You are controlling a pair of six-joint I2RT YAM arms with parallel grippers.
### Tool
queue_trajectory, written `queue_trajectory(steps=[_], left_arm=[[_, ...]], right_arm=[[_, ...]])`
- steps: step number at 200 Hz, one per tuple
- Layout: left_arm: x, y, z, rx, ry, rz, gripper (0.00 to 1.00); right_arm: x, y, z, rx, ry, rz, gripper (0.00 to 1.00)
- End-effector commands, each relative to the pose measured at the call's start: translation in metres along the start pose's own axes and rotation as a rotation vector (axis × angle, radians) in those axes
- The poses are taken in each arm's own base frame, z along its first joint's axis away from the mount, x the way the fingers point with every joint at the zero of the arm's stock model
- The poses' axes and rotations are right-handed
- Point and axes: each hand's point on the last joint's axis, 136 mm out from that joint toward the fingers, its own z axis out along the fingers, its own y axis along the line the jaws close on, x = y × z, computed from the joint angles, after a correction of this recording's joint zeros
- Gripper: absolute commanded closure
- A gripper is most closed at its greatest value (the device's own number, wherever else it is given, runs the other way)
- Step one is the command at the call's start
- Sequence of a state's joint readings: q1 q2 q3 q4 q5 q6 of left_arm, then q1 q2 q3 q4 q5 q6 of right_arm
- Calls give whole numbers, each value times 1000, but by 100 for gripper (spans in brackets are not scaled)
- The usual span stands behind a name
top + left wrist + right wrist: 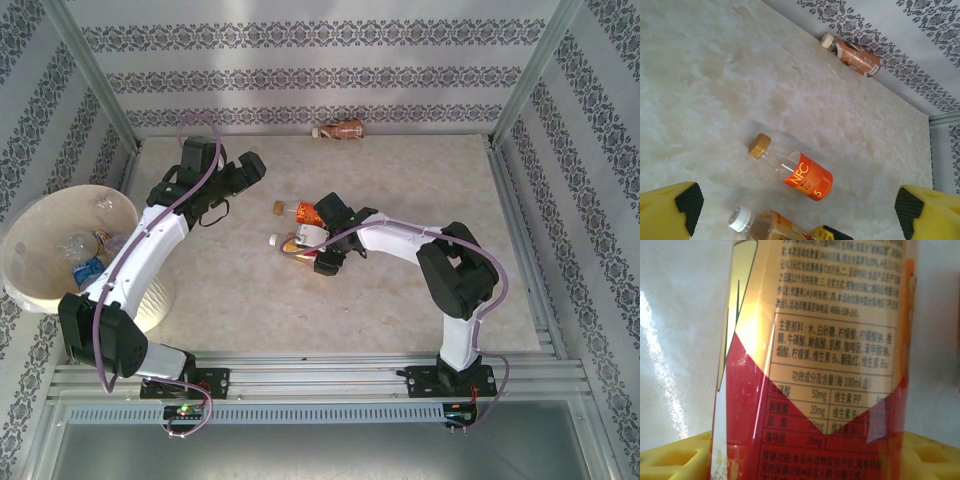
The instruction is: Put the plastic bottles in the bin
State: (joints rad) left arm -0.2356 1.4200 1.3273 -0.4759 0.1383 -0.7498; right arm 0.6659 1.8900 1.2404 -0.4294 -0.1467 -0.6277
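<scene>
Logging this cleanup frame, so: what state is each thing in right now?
Left gripper: open, empty.
Right gripper: straddling red-and-gold bottle, grip unclear.
Red-and-gold bottle: lying on table, capped.
Orange-label bottle: lying on table, capped.
Brown bottle: lying by back wall, capped.
Bin: upright, holding several bottles.

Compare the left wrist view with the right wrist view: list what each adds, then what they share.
Left wrist adds: the orange-label bottle, the brown bottle by the patterned wall, and the open left tool. Right wrist adds: close-up fine print on a label. Both: the gold-and-red bottle and the marble table.
</scene>
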Motion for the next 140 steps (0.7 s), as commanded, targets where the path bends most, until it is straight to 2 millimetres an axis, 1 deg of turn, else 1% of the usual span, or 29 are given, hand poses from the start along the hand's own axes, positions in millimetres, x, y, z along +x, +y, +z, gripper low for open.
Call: queue_trajectory(steps=[1, 22, 41, 57, 69, 83, 90, 113, 129, 140], left_arm=[[-14, -15, -12, 72, -66, 21, 0], [-18, -24, -20, 137, -93, 52, 0], [-22, -33, -32, 206, -132, 79, 0], [-24, -45, -44, 285, -162, 105, 0], [-25, -56, -53, 349, -183, 125, 0], [-23, -63, -60, 400, -192, 148, 0], [-24, -66, -63, 415, -198, 155, 0], [-20, -74, -66, 473, -187, 169, 0], [-12, -87, -64, 546, -123, 184, 0], [-6, -95, -60, 581, -73, 182, 0]], right_arm=[[-20, -3, -28, 38, -105, 16, 38], [-39, -9, -54, 53, -235, 62, 44], [-52, -19, -74, 70, -338, 130, 46], [-64, -30, -94, 40, -445, 230, 49], [-72, -38, -109, -6, -544, 314, 53], [-78, -51, -124, -12, -636, 397, 54], [-80, -56, -130, -9, -674, 420, 57], [-88, -66, -147, -17, -750, 483, 56], [-95, -65, -156, -45, -793, 499, 55], [-101, -64, -163, -59, -834, 513, 54]])
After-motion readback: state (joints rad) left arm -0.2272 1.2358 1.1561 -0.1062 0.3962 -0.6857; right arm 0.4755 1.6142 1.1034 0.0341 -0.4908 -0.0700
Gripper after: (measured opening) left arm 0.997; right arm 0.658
